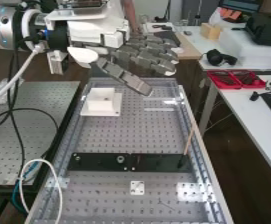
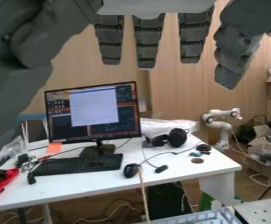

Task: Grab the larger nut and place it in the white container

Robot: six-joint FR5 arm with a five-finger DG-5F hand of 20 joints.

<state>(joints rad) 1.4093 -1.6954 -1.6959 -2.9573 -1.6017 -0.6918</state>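
Nearest: small white plate flat on the bench, toward its near end. Beyond it, black bar lies crosswise, left end by the bench's left edge, right end close to the right edge. Smaller nut on the bar near its left end, larger nut nearer the bar's middle; the two stand well apart. Thin stick slants up from the bar's right end.

Farther: white container upright on its flat base, near the bench's left edge, toward the far end. Its inside can't be made out from this angle.

Farther and higher: robot hand above the bench's far end, beyond the container, not touching it. Fingers extended and slightly apart, thumb out straight, no hold on anything visible.

Progress: larger nut still on the bar, one of the two parts there. Exact spot: near the bar's middle. With the hand relaxed and away from both bar and container, pick and place look still to be done, so what's left is grasping the larger nut and placing it in the container.
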